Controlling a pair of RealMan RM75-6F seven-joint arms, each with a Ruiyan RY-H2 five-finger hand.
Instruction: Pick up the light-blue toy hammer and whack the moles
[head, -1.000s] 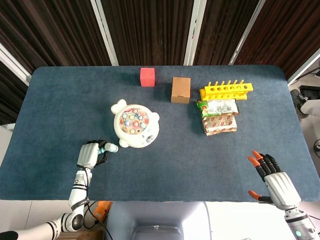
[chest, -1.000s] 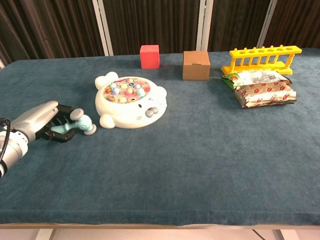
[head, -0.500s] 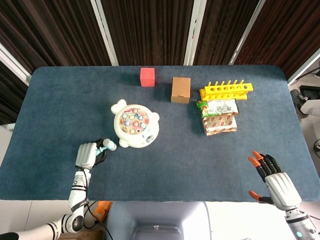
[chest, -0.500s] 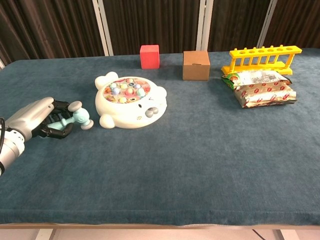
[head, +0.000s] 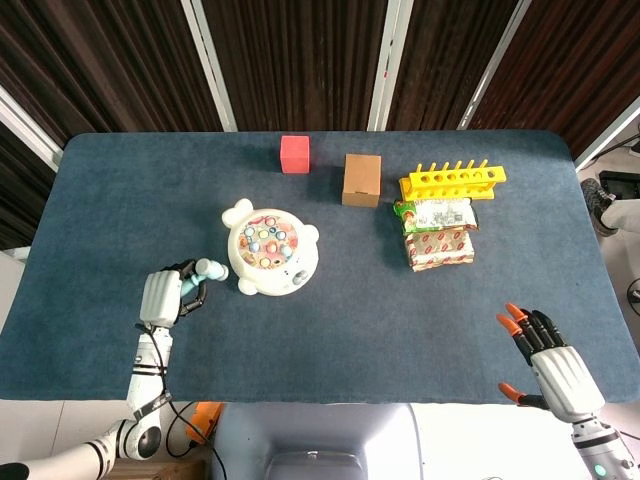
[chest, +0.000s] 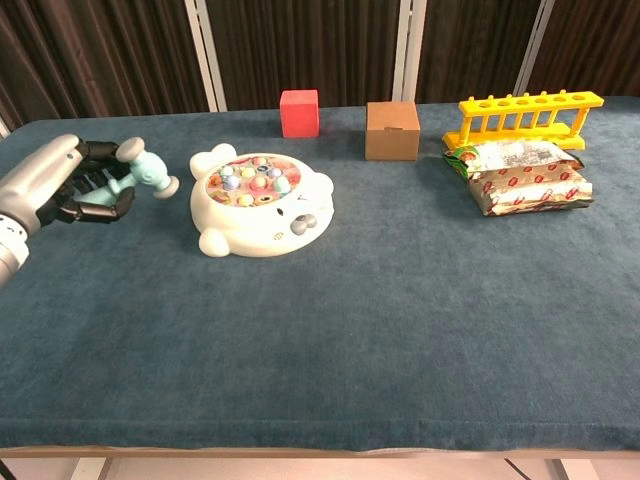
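My left hand (head: 165, 294) (chest: 62, 183) grips the light-blue toy hammer (chest: 140, 174) (head: 204, 271) by its handle, lifted above the cloth just left of the mole game. The hammer's head points toward the white bear-shaped mole game (head: 270, 251) (chest: 260, 199), whose top holds several coloured moles. A small gap separates the hammer head from the toy. My right hand (head: 553, 361) hovers at the near right edge of the table with fingers spread and nothing in it; only the head view shows it.
At the back of the blue-covered table (head: 400, 320) stand a red cube (head: 294, 154) (chest: 299, 112), a brown cardboard box (head: 361, 179) (chest: 391, 130) and a yellow rack (head: 453, 180) (chest: 522, 116). Snack packets (head: 436, 233) (chest: 524, 177) lie in front of the rack.
My left hand has lifted the hammer off the table and carried it straight up, alongside the mole game. The right hand has stayed put.
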